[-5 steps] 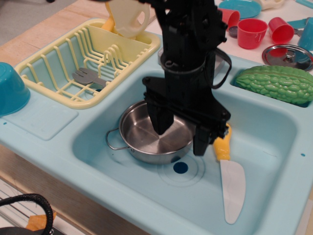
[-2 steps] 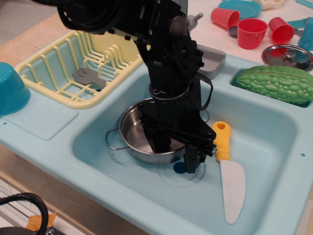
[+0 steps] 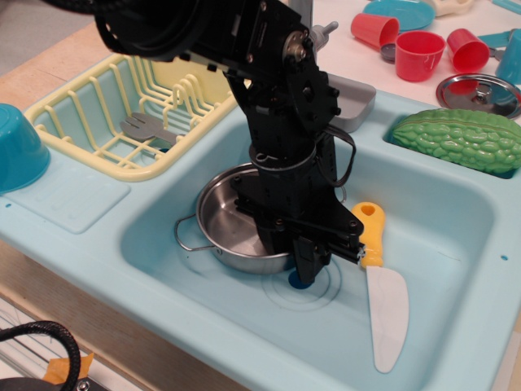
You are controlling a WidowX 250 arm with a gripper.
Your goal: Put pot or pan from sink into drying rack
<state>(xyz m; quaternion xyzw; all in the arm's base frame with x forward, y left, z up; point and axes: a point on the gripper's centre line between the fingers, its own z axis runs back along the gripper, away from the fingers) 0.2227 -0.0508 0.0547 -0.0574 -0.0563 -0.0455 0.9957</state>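
Note:
The shiny steel pot point(image 3: 221, 224) sits in the light-blue sink point(image 3: 456, 244), left of the middle, with a wire loop handle point(image 3: 186, 236) on its left. My black gripper point(image 3: 291, 254) reaches down onto the pot's right front rim. One finger is inside the pot and the other is outside, over the dark-blue drain dot point(image 3: 296, 282). The jaws are pinched together on the rim. The pot still rests on the sink floor. The pale yellow drying rack point(image 3: 73, 122) stands at the back left and holds a grey fork point(image 3: 151, 130).
A toy knife with a yellow handle point(image 3: 370, 232) lies in the sink just right of the gripper. A green bumpy gourd point(image 3: 460, 138) sits at the sink's back right. A blue bowl point(image 3: 16, 147) stands left of the rack. Red cups point(image 3: 419, 53), a steel lid point(image 3: 480, 91) and a grey tray point(image 3: 352, 98) are behind.
The gripper came down from above the pot to its right front rim. Its open jaws have closed onto the rim. The pot has barely shifted.

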